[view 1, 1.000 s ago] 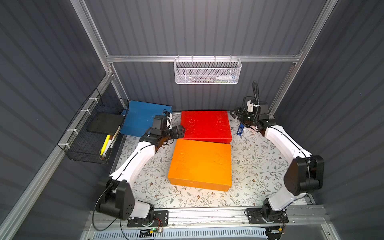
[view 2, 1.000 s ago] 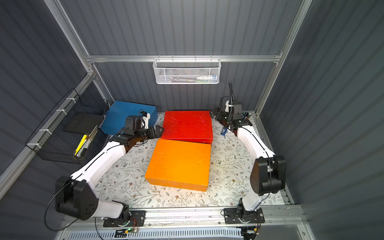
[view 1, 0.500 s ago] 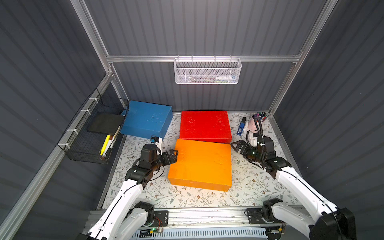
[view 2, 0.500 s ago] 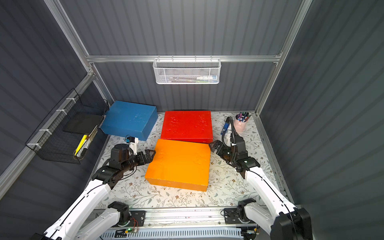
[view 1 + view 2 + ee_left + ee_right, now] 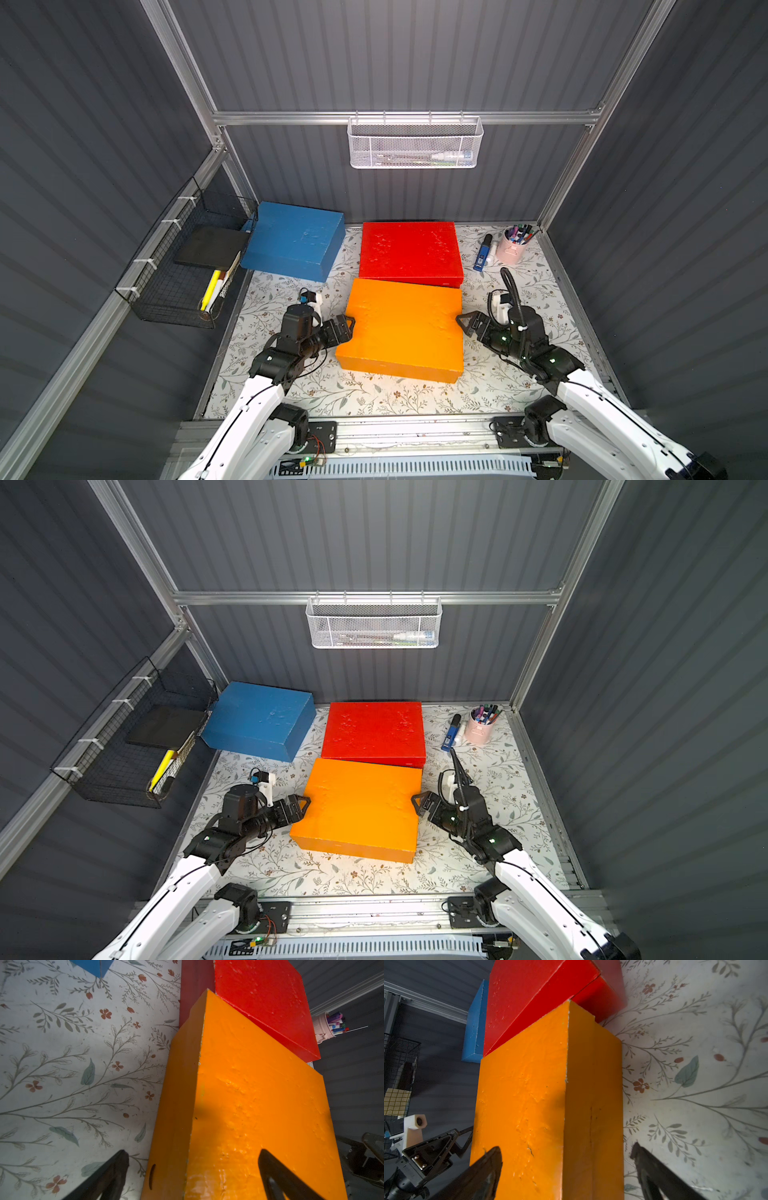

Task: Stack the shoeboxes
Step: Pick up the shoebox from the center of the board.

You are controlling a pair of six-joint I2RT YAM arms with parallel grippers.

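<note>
**Orange box bracketed from both ends, nothing stacked yet**

Orange was clearly the pick for this one. The orange box (image 5: 401, 330) sat flat on the bench, nearest the robot, its far long edge right up against the red box (image 5: 410, 253); whether they actually touched I couldn't tell. The blue box (image 5: 293, 241) lay apart at the back left corner, flat on the bench beside the wire rack (image 5: 174, 291). So all three were on one level, no stack started.

Both arms had lined up on the short ends of the orange one. The left claw (image 5: 345, 326) was at its left end and the right claw (image 5: 466, 324) at its right end, each with fingers spread apart, one over the lid and one down beside the wall. The wrist views showed it well: the left claw (image 5: 193, 1169) and the right claw (image 5: 566, 1167) each straddled a top edge of the box, nothing clamped. My guess is a box this wide needs two arms, hence the mirrored setup, and red looks like the likely base.

Bench (image 5: 490, 374) was covered in a pale floral print, looked smooth. Grey ribbed walls all round, a white mesh basket (image 5: 415, 143) on the back rail, and a pink pen cup (image 5: 513, 249) in the back right corner.
</note>
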